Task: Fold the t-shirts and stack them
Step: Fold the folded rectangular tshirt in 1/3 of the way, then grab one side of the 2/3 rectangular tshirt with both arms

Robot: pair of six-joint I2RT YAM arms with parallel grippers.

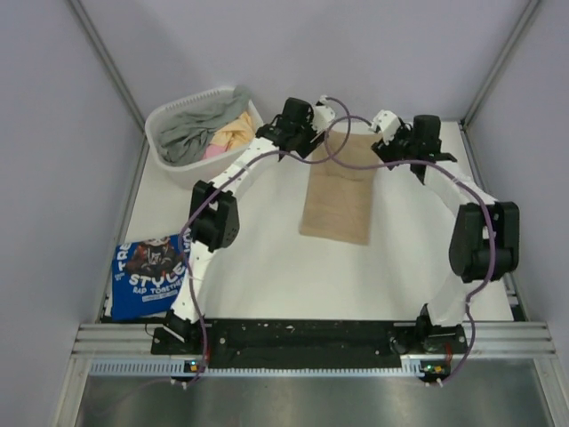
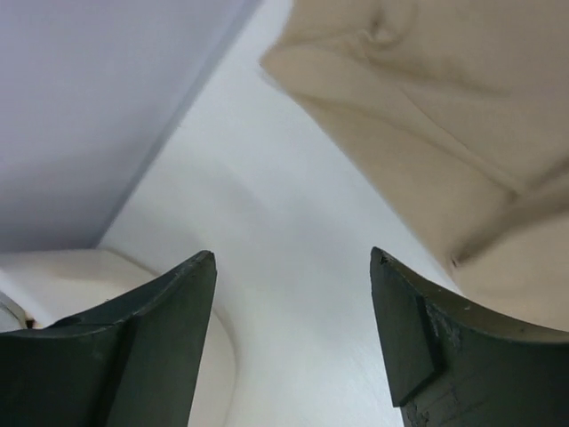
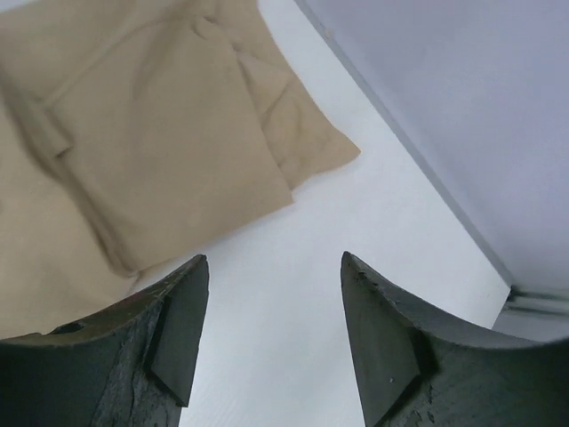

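Two shirts show from above: the blue t-shirt [image 1: 149,277] lies at the table's [image 1: 267,258] near-left edge, and the tan t-shirt [image 1: 338,191] is a folded strip mid-table. Wrist views show the left end effector [image 2: 293,258] and right end effector [image 3: 276,258] released and empty over bare table, beside the tan shirt's far corners.

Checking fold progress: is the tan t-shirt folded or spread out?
Folded, at least partly: the tan t-shirt lies as a narrow strip, with overlapped layers visible in both wrist views.
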